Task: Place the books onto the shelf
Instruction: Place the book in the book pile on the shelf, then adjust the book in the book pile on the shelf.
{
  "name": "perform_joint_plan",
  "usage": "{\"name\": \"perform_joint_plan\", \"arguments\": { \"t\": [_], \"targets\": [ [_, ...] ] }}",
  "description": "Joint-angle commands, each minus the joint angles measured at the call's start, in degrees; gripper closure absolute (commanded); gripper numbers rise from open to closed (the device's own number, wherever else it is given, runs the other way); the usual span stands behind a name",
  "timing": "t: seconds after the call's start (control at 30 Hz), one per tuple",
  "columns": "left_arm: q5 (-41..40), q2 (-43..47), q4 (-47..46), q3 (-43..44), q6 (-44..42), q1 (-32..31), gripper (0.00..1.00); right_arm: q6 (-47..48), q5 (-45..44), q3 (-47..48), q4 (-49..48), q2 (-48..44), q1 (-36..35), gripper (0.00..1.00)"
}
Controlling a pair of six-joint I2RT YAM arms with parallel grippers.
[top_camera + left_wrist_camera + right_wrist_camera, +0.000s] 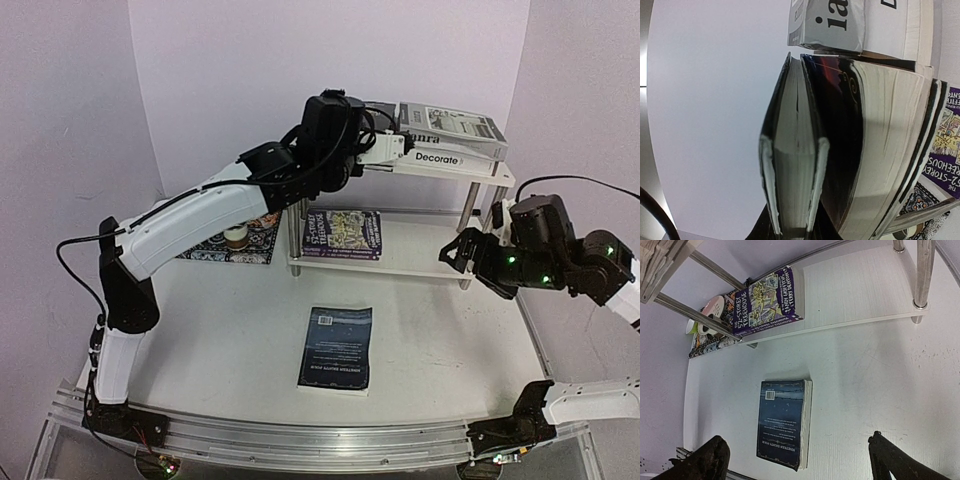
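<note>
Books lie on your white shelf with shiny legs, your left gripper squeezes a black book up top, your right gripper hangs open, and one blue paperback waits on the table.

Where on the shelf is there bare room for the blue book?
The lower board is bare from the purple paperback to the right legs. The top board is crowded: stacked books, plus the left gripper holding a black book.

a blue book lies on the table near the shelf, a purple book on its lower board.
</note>
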State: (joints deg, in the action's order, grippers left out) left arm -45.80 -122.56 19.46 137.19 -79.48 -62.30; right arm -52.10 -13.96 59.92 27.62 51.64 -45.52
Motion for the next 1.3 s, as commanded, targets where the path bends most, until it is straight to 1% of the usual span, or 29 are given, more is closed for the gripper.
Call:
{"name": "perform_joint_plan", "arguments": {
  "t": [0.0, 0.2, 0.23, 0.27, 0.37, 0.4, 0.43, 0.5, 0.57, 0.77, 0.9, 1.27],
  "targets": [
    [-4.3, 0.0, -9.8, 7.2, -0.2, 0.0, 1.0, 2.2, 0.7, 3.4, 1.0, 0.8, 0.2, 0.02],
    [-4.2, -1.3, -10.2, 8.3, 0.9, 0.0, 1.0, 3.6, 2.0, 4.7, 2.0, 2.1, 0.8, 0.02],
    [-4.1, -1.4, -10.4, 8.2, 1.0, 0.0, 0.95, 3.8, 2.2, 4.9, 2.2, 2.4, 1.0, 0.02],
    [-4.0, -1.3, -10.4, 7.9, 1.1, 0.0, 0.84, 4.1, 2.5, 5.2, 2.3, 2.7, 1.1, 0.02],
    [-4.1, -0.4, -10.7, 5.7, 1.2, -0.1, 0.33, 4.7, 3.1, 5.9, 2.8, 3.3, 1.6, 0.02],
    [-4.3, -0.1, -10.8, 5.1, 1.3, -0.1, 0.2, 4.8, 3.3, 6.0, 2.8, 3.5, 1.8, 0.02],
    [-4.6, 0.3, -10.9, 4.5, 1.4, -0.1, 0.12, 4.9, 3.5, 6.2, 2.8, 3.7, 2.0, 0.02],
    [-5.3, 1.2, -11.0, 3.0, 1.5, -0.1, 0.04, 5.0, 4.0, 6.4, 2.8, 4.2, 2.4, 0.02],
    [-5.3, 2.7, -11.1, 0.5, 1.8, -0.2, 0.01, 5.0, 4.5, 6.7, 2.8, 4.8, 2.7, 0.02],
    [-3.6, 6.4, -11.0, -5.4, 4.2, -0.7, 0.0, 4.2, 5.5, 6.7, 2.8, 6.0, 3.3, 0.02],
    [-1.1, 9.6, -10.9, -11.2, 6.8, -0.9, 0.0, 3.6, 5.9, 6.5, 2.7, 6.4, 3.5, 0.02],
    [1.5, 14.8, -10.5, -18.9, 14.0, -1.3, 0.0, 2.9, 6.3, 6.5, 2.5, 6.9, 3.6, 0.02]
  ]
}}
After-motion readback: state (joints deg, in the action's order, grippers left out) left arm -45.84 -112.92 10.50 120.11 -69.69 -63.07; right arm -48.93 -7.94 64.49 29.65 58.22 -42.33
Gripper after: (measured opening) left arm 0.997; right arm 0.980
